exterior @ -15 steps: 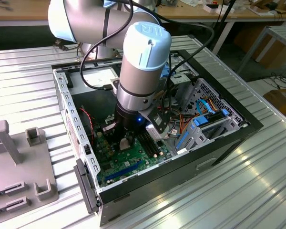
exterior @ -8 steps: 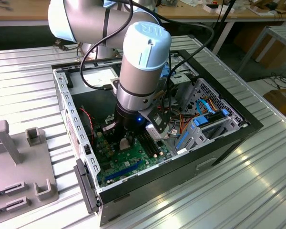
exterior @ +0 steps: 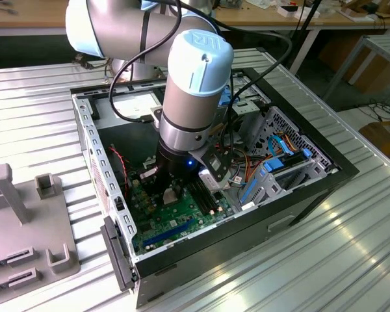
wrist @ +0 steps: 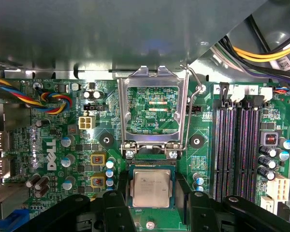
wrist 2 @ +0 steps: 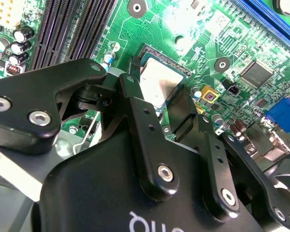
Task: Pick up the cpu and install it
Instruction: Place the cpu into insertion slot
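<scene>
An open computer case (exterior: 292,195) is laid on its side on the ribbed metal bench (exterior: 351,260). The arm (exterior: 195,84) is reached down into it over the green motherboard (exterior: 175,224). In both wrist views the cpu (wrist: 152,187) (wrist 2: 157,79) is seen lying flat, silver face up. It is just below the hinge of the raised metal load plate (wrist: 122,113) and beside the long black memory slots (wrist: 232,150). The black fingers (wrist: 184,193) (wrist 2: 135,92) are set on two opposite sides of the cpu. They appear to be closed against its edges, though contact is hard to confirm.
</scene>
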Robot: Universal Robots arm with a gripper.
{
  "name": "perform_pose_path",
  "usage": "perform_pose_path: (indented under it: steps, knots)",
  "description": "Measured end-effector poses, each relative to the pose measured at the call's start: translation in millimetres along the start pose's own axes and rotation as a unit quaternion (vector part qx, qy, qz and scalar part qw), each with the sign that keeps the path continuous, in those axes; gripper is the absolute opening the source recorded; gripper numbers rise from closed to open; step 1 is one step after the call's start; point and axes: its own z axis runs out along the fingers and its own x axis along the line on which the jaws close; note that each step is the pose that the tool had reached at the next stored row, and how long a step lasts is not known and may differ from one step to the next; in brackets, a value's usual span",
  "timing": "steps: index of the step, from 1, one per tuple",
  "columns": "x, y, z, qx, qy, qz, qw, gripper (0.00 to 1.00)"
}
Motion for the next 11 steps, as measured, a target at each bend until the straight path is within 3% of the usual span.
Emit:
perform_pose_path:
  steps: [9, 11]
  knots:
    - [0.1, 0.0, 0.3, -0.0002, 0.0, 0.0, 1.0, 0.48]
    - [0.0, 0.0, 0.3, -0.0002, -0.0002, 0.0, 1.0, 0.54]
